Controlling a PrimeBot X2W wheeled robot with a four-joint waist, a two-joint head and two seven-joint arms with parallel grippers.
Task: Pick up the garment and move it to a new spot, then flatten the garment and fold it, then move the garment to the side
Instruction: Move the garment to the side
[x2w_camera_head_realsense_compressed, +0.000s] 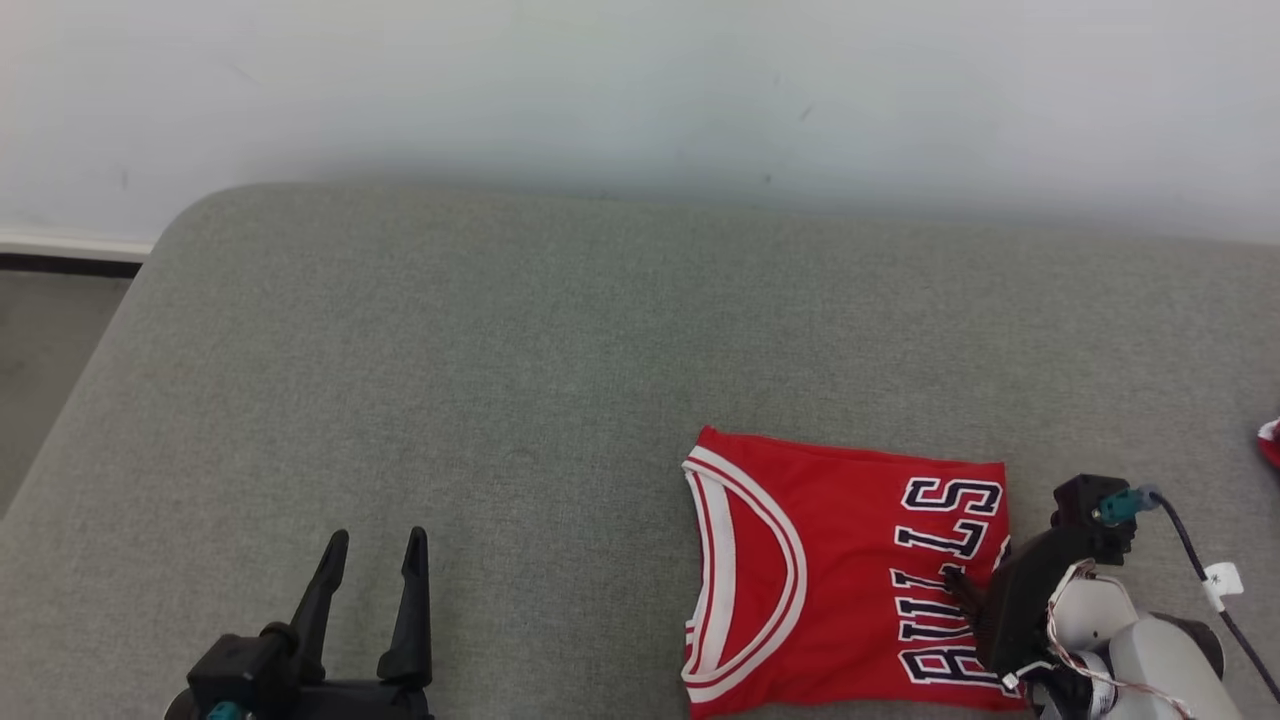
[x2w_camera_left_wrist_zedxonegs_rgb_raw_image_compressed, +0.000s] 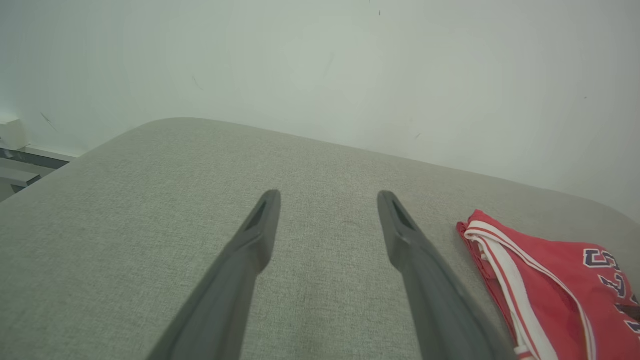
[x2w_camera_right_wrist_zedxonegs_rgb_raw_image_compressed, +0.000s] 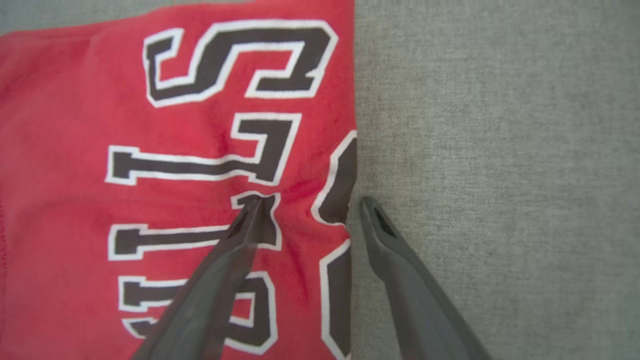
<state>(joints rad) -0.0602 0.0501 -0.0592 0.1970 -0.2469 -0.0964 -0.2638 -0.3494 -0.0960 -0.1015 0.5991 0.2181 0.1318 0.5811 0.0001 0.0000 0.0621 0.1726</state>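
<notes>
Folded red jersey (x2w_camera_head_realsense_compressed: 840, 570) lying flat on grey cushion (x2w_camera_head_realsense_compressed: 500, 350), low and right in the head view; by the look of it, ready for the move to the side. To do that well: pinch the right-hand folded edge deep enough to catch every layer, lift only slightly, carry low and slow to keep the fold intact, and set down flat. From the left: left gripper (x2w_camera_head_realsense_compressed: 378, 540) at lower left, fingers spread wide, holding nothing, over bare cushion and well apart from the jersey; in its wrist view, white-trimmed neckline off to the right of both fingers. Next, the jersey itself, neckline toward the left, dark lettering toward the right. Last, right gripper (x2w_camera_right_wrist_zedxonegs_rgb_raw_image_compressed: 312, 202) at the jersey's right edge, fingers parted and gripping nothing: one over the lettering, the other just beside the edge above cushion, the edge between them. Contact with the cloth: hard to tell.
</notes>
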